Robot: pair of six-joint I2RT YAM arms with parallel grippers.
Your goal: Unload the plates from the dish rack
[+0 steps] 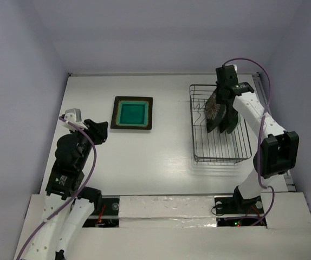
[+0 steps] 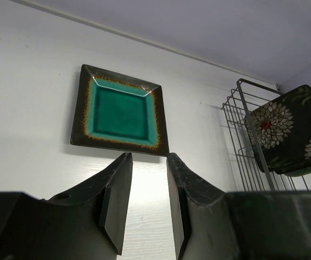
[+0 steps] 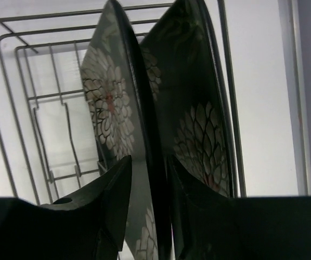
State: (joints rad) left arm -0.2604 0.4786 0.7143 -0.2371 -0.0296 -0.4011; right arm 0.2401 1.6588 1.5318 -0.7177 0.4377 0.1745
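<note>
The square dark-rimmed plate with a teal centre (image 1: 132,113) lies flat on the table, left of the dish rack (image 1: 220,158). It shows ahead of my left gripper (image 2: 149,162), which is open and empty above the table at the left (image 1: 102,131). Two black plates with white flowers (image 1: 215,108) (image 1: 232,122) stand upright in the rack. My right gripper (image 3: 150,161) is open, its jaws on either side of the rim of the left flowered plate (image 3: 105,103), with the other flowered plate (image 3: 199,135) beside it. The pale mint plate is not in view.
The wire rack (image 2: 237,108) stands at the right side of the table, near the right wall. Its near half (image 1: 223,146) holds only prongs. White walls close in the table at the back and both sides.
</note>
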